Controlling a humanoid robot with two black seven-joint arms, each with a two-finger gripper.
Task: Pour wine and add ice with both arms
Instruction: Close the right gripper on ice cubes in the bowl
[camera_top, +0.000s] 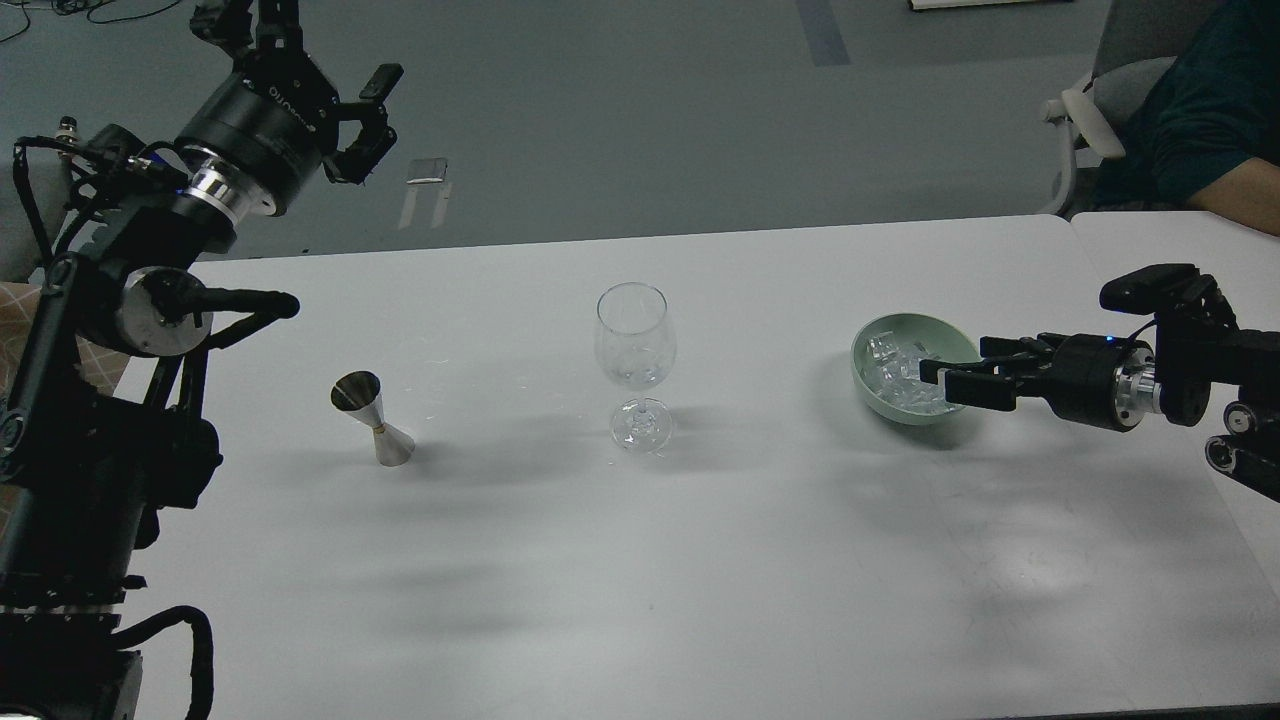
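A clear wine glass (635, 350) stands upright at the table's middle; it looks empty. A steel jigger (372, 417) stands to its left. A pale green bowl (868, 380) holds several clear ice cubes (895, 372) at the right. My right gripper (945, 378) reaches in from the right, its fingertips over the bowl's right rim, fingers a little apart with nothing seen between them. My left gripper (365, 120) is raised high beyond the table's far left edge, open and empty.
The white table (640, 560) has a seam to a second table at the far right. A seated person (1210, 120) in a dark top is at the back right on a grey chair. My left arm's bulk fills the left edge.
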